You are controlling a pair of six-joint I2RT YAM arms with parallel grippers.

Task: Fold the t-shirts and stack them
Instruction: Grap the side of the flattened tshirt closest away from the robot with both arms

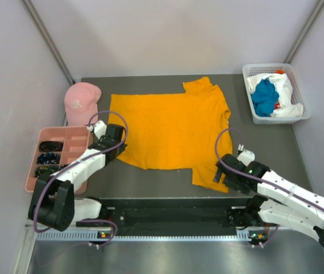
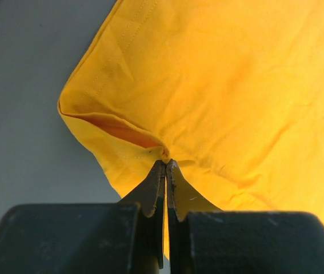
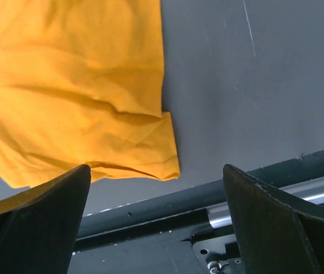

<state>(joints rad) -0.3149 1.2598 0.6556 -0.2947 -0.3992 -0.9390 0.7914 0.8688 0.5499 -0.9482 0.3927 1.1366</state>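
Note:
The bright orange-yellow t-shirt [image 1: 173,128] lies spread on the dark table. My left gripper [image 1: 118,149] is shut on its near-left hem corner; in the left wrist view the cloth [image 2: 224,97] bunches at the closed tips of the gripper [image 2: 166,162]. My right gripper [image 1: 223,178] is open over the shirt's near-right corner. In the right wrist view that corner [image 3: 150,154] lies on the table between the spread fingers [image 3: 47,211], untouched. A teal-blue shirt [image 1: 264,96] and a white shirt [image 1: 287,91] lie in the basket.
A white basket [image 1: 276,117] stands at the back right. A pink cap [image 1: 80,101] lies at the back left. A pink tray [image 1: 59,137] with dark items sits at the left edge. A black rail [image 1: 167,208] runs along the near table edge.

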